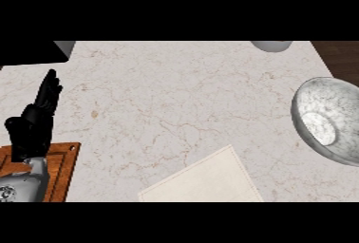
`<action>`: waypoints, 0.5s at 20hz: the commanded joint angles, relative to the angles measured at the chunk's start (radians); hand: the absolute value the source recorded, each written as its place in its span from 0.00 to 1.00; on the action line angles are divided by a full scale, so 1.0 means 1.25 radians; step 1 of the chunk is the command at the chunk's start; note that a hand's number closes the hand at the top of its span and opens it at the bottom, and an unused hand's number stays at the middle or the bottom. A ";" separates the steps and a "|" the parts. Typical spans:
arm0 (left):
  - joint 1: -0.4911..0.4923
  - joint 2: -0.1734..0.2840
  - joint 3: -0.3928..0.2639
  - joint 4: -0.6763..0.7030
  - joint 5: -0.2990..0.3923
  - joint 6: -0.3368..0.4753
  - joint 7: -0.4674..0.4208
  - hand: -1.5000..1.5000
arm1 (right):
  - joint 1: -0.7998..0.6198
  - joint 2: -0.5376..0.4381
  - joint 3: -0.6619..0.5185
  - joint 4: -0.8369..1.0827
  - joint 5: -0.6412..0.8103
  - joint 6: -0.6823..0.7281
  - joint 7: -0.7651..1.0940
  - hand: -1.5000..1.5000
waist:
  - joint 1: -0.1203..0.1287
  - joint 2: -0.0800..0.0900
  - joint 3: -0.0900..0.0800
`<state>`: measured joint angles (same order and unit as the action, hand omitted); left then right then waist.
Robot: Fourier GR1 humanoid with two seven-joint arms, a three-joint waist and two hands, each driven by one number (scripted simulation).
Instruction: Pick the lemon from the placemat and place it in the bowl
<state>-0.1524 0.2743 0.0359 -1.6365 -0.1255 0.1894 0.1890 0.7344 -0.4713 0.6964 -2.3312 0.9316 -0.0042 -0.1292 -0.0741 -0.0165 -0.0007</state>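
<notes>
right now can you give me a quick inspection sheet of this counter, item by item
surface: pale marbled counter, dark floor past its right edge.
job's things: placemat at lower centre, nothing on it; marbled bowl at right edge, nothing inside; lemon not seen.
clutter: wooden board at lower left; grey round object cut off at top edge.
hands: left hand resting at left, fingers up, straight, holding nothing; right hand not in view.
cables: nothing seen.
surroundings: dark block at top left corner.
</notes>
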 commanded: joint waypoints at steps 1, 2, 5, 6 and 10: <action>-0.010 0.018 0.019 0.002 0.028 -0.029 0.011 0.50 | 0.129 -0.075 -0.090 -0.188 -0.063 -0.077 -0.026 1.00 | 0.011 0.003 0.001; -0.004 0.015 0.008 -0.032 0.015 -0.019 0.023 0.50 | 0.129 -0.064 -0.103 -0.239 -0.088 -0.059 0.005 1.00 | 0.021 0.004 0.001; -0.014 -0.010 -0.022 -0.024 -0.003 -0.011 0.020 0.50 | 0.139 -0.055 -0.166 -0.220 -0.169 -0.085 -0.025 1.00 | 0.031 0.010 0.002; -0.009 0.008 -0.002 -0.007 0.007 -0.023 -0.008 0.50 | 0.129 -0.049 -0.188 -0.215 -0.195 -0.082 -0.025 1.00 | 0.038 0.014 0.001; -0.019 -0.009 -0.021 -0.017 0.002 -0.020 -0.003 0.50 | 0.095 0.005 -0.244 -0.151 -0.261 -0.106 -0.041 1.00 | 0.050 0.017 0.002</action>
<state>-0.1765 0.2753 0.0241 -1.6499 -0.1208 0.1664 0.1998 0.8292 -0.4753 0.4719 -2.3572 0.8833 -0.1678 -0.2131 -0.0300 -0.0005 0.0016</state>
